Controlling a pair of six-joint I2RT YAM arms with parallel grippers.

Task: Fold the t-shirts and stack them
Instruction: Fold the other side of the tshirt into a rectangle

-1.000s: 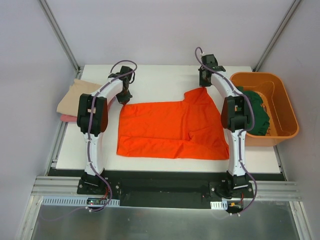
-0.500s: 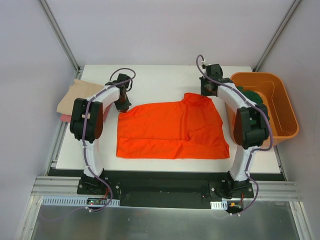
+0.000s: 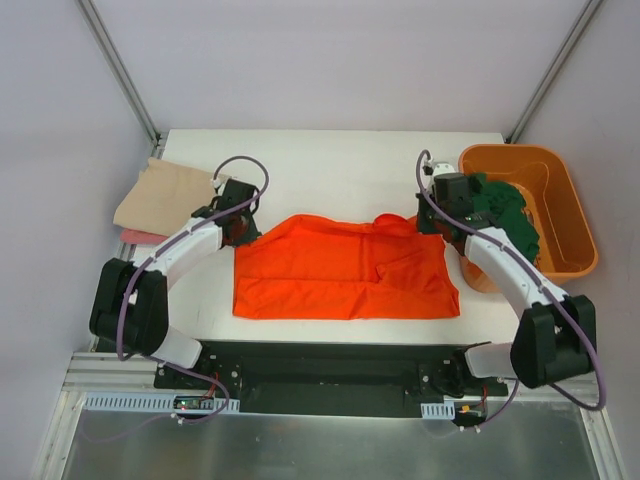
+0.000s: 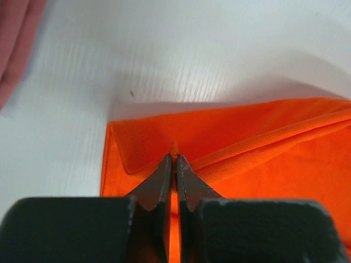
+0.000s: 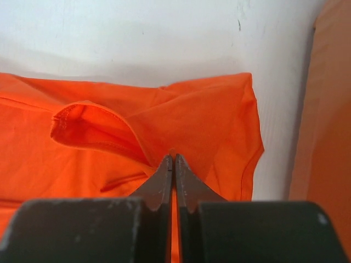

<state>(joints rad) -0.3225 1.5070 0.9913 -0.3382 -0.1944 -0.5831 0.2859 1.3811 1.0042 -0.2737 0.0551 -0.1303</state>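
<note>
A bright orange t-shirt point(image 3: 340, 270) lies across the middle of the table, its far edge folded toward me. My left gripper point(image 3: 241, 228) is shut on the shirt's far left edge; the left wrist view shows cloth pinched between the jaws point(image 4: 174, 156). My right gripper point(image 3: 432, 222) is shut on the far right edge, with cloth pinched in the right wrist view point(image 5: 173, 158). A beige t-shirt point(image 3: 160, 195) lies folded on a pink one point(image 3: 140, 237) at the table's left edge. A dark green t-shirt point(image 3: 508, 218) lies in the bin.
A rigid orange plastic bin point(image 3: 560, 215) stands at the right of the table, close to my right arm; its wall shows in the right wrist view point(image 5: 329, 126). Grey walls enclose the table.
Both grippers have drawn the orange shirt's far edge toward the near side, folding it over. The shirt looks shorter front to back. Both arms have pulled back.
</note>
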